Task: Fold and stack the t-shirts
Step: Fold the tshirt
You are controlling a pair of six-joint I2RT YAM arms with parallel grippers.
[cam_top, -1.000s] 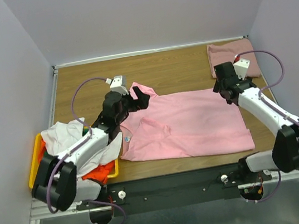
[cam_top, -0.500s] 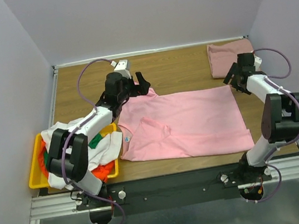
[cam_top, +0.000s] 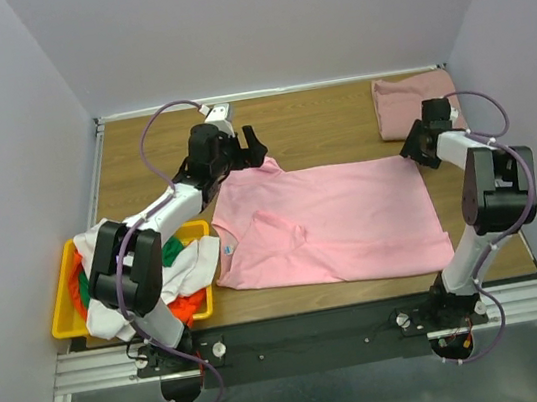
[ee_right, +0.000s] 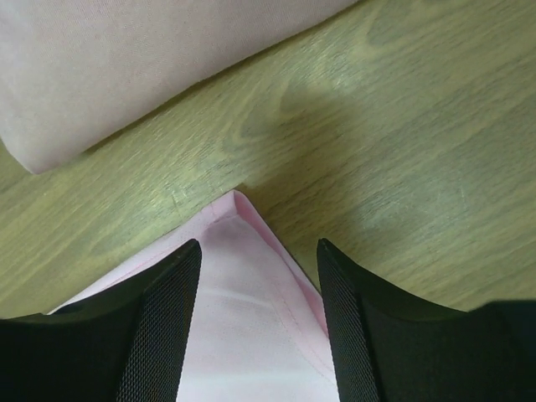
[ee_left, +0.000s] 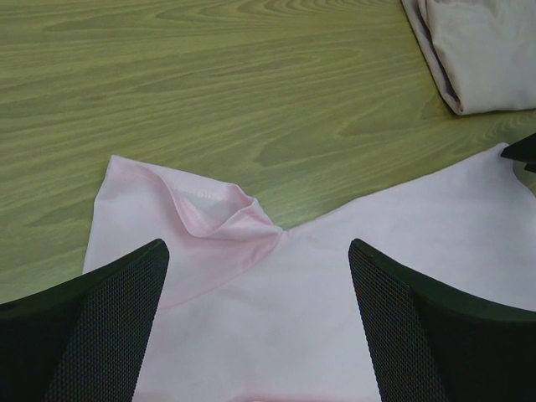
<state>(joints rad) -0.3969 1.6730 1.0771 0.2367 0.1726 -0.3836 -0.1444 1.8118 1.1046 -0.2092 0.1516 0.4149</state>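
Pink t-shirt [cam_top: 337, 221] — flat on table [cam_top: 317, 118]

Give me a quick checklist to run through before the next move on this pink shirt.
1. Left tool open over the pink shirt's far left sleeve: ok.
2. Right tool open astride the far right corner: ok.
3. Sleeve lying flat: not ok, its edge is bunched up.
4. Shirt body smooth: not ok, a fold sits near the neck.
5. Folded rose shirt apart from that corner: ok.
6. Both tools low enough to catch cloth: cannot tell.
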